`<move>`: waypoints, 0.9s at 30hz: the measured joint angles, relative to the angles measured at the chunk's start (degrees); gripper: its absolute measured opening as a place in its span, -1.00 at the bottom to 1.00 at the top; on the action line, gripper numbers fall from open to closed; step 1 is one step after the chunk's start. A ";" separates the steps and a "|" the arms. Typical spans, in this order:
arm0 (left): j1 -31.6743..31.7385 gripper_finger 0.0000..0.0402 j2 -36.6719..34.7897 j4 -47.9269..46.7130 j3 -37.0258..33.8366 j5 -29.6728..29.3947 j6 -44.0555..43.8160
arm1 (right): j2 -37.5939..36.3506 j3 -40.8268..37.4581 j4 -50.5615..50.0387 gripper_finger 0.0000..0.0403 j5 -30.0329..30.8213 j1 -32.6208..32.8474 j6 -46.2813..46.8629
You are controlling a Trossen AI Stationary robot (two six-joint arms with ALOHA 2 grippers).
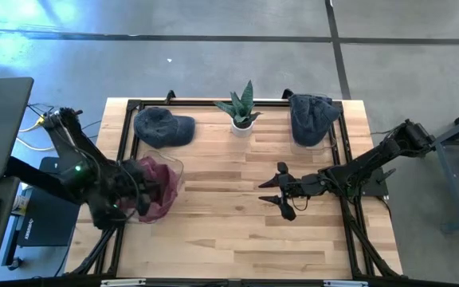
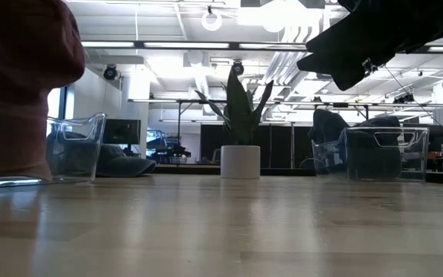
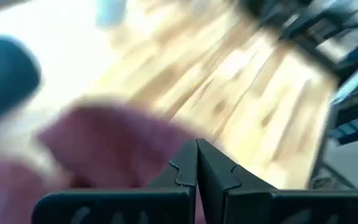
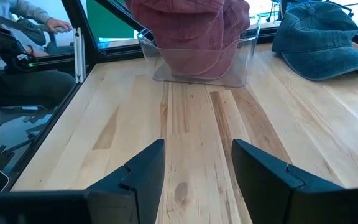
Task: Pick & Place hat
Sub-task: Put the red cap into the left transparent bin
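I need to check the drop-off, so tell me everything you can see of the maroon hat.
The maroon hat is soft, faded red cloth, crumpled, with stitched seams. It sits in a clear plastic bin at the table's left side, bulging above the bin's rim. The left gripper is at the bin, shut; whether it pinches the cloth is unclear.

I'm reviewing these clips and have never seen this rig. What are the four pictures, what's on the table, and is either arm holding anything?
Two dark robot arms work at a wooden table. One camera looks straight down, one sits at table height, and one rides on each wrist. On the table: a potted plant, a blue cap, another blue cap in a clear bin, and a maroon hat in a clear bin. The left gripper is shut beside the maroon hat; whether it pinches the fabric is unclear. The right gripper hangs open, empty, mid-table.
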 joint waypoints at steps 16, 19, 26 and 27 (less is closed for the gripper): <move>17.75 -1.00 18.40 25.41 3.49 18.06 34.10 | 0.00 0.00 0.02 -0.10 0.21 0.00 0.11; 21.02 -1.00 21.98 17.57 5.63 27.28 31.85 | 0.00 0.00 0.02 -0.10 0.21 0.00 0.11; 22.21 -1.00 23.96 -12.24 6.78 29.87 15.73 | 0.00 0.00 -0.76 -0.10 0.20 0.00 -0.02; 22.20 -1.00 23.77 -15.12 6.10 29.89 13.21 | 0.00 0.00 -1.03 -0.10 0.20 0.00 -0.03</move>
